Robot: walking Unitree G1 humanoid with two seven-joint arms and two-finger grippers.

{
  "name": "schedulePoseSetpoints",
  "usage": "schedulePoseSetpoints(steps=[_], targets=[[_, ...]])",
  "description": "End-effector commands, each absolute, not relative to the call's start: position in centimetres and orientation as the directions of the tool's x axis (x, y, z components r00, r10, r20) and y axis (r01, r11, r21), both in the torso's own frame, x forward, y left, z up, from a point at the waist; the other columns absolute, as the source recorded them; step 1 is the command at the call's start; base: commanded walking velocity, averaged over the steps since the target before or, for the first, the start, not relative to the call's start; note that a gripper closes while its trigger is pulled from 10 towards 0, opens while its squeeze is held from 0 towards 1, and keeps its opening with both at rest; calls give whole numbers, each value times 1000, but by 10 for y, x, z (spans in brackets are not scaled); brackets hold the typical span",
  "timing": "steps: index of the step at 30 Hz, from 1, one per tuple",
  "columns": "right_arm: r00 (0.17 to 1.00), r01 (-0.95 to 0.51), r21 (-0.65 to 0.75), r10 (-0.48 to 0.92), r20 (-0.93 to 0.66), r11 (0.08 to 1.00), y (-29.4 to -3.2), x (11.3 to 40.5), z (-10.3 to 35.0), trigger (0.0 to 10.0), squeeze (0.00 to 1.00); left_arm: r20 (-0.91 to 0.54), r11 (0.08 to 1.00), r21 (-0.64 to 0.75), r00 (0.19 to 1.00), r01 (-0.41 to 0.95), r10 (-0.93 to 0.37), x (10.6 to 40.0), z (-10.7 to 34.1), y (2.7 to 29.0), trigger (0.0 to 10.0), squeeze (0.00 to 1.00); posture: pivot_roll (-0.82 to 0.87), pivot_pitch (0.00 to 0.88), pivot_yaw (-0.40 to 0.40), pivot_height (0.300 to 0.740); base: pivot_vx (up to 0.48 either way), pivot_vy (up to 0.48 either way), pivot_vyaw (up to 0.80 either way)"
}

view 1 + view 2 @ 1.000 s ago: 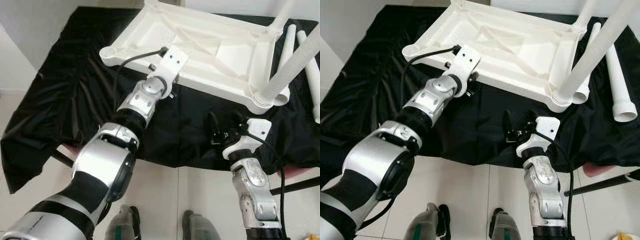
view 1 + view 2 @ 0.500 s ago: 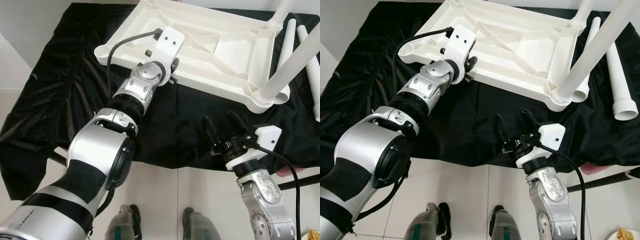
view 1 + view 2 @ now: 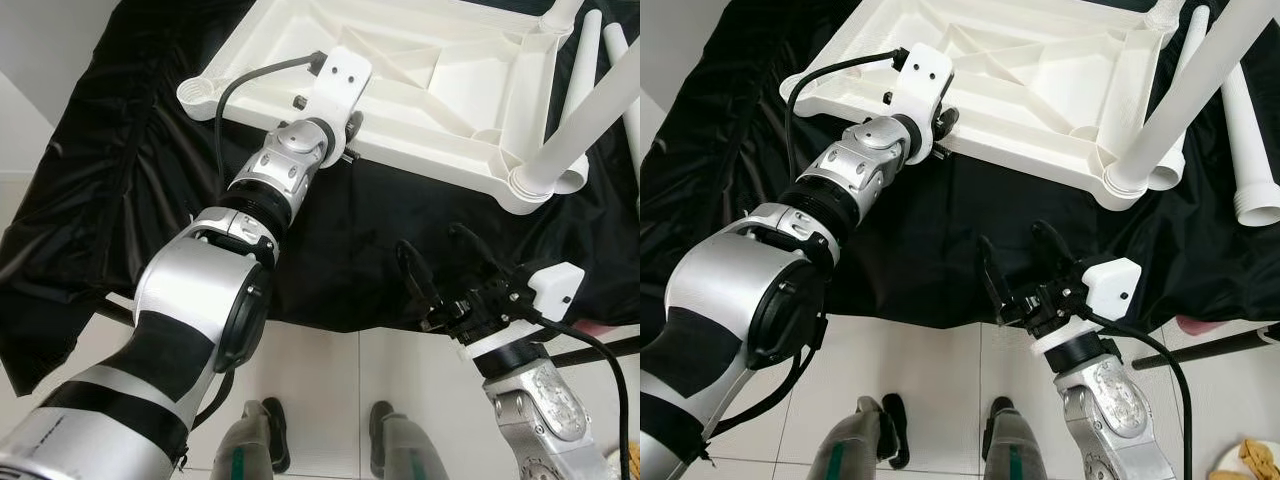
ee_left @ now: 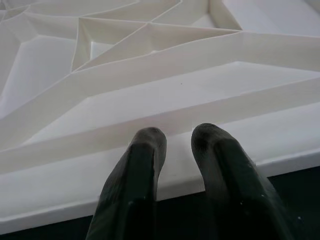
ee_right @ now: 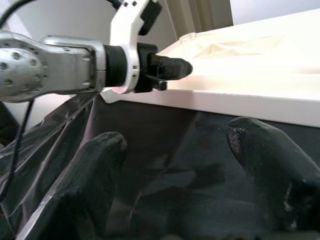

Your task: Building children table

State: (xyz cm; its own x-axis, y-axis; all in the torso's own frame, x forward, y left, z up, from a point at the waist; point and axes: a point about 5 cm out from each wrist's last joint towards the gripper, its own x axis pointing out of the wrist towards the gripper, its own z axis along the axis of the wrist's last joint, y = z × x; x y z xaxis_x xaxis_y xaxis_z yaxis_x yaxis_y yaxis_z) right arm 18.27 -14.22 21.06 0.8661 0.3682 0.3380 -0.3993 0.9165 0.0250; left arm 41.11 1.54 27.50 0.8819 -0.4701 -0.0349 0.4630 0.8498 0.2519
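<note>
the upturned white tabletop (image 3: 420, 90) lies on the black-draped counter (image 3: 130, 180), two legs (image 3: 590, 120) already standing in corners. the left hand (image 4: 175, 145), fingers nearly together and gripping nothing, rests its tips on the tabletop's near rim; a push could slide it and tip those legs. the right hand (image 3: 450, 270) hovers spread wide, empty, nearer the robot.

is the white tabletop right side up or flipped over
Flipped over: the tabletop shows its ribbed underside facing up, with two legs standing in corner sockets.
</note>
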Motion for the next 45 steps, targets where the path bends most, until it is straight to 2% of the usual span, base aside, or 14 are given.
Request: schedulePoseSetpoints(steps=[1, 15, 17, 21, 23, 27, 28, 30, 41, 45], targets=[[866, -412, 37, 378, 326, 911, -140, 177, 212, 10000, 0, -41, 864, 240, 894, 442, -446, 412, 272, 17, 10000, 0, -209, 286, 112, 740, 0, 0, 0], [882, -390, 62, 353, 311, 919, -138, 167, 215, 10000, 0, -53, 878, 230, 906, 419, -419, 413, 269, 20, 10000, 0, -229, 325, 122, 740, 0, 0, 0], [884, -388, 71, 350, 310, 919, -137, 165, 216, 10000, 0, -72, 890, 225, 917, 398, -392, 414, 265, 23, 10000, 0, -227, 329, 122, 740, 0, 0, 0], [884, -403, 78, 366, 292, 912, -135, 165, 217, 10000, 0, -223, 905, 206, 919, 371, -326, 414, 236, 35, 10000, 0, -203, 333, 120, 740, 0, 0, 0], [884, -403, 78, 366, 292, 912, -135, 165, 217, 10000, 0, -223, 905, 206, 919, 371, -326, 414, 236, 35, 10000, 0, -203, 333, 120, 740, 0, 0, 0], [877, -422, 67, 388, 282, 904, -134, 167, 217, 10000, 0, -390, 897, 162, 862, 412, -325, 409, 210, 43, 10000, 0, -175, 331, 121, 740, 0, 0, 0], [877, -422, 67, 388, 282, 904, -134, 167, 217, 10000, 0, -390, 897, 162, 862, 412, -325, 409, 210, 43, 10000, 0, -175, 331, 121, 740, 0, 0, 0], [873, -432, 60, 400, 278, 900, -134, 170, 218, 10000, 0, -465, 895, 151, 829, 419, -309, 407, 196, 54, 10000, 0, -144, 324, 123, 740, 0, 0, 0], [861, -455, 47, 425, 280, 889, -132, 180, 218, 10000, 0, -569, 895, 145, 776, 422, -274, 403, 173, 78, 10000, 0, -107, 299, 125, 740, 0, 0, 0], [853, -464, 34, 436, 288, 885, -132, 185, 218, 10000, 0, -639, 900, 122, 727, 419, -251, 395, 150, 94, 10000, 0, -98, 288, 123, 740, 0, 0, 0]])
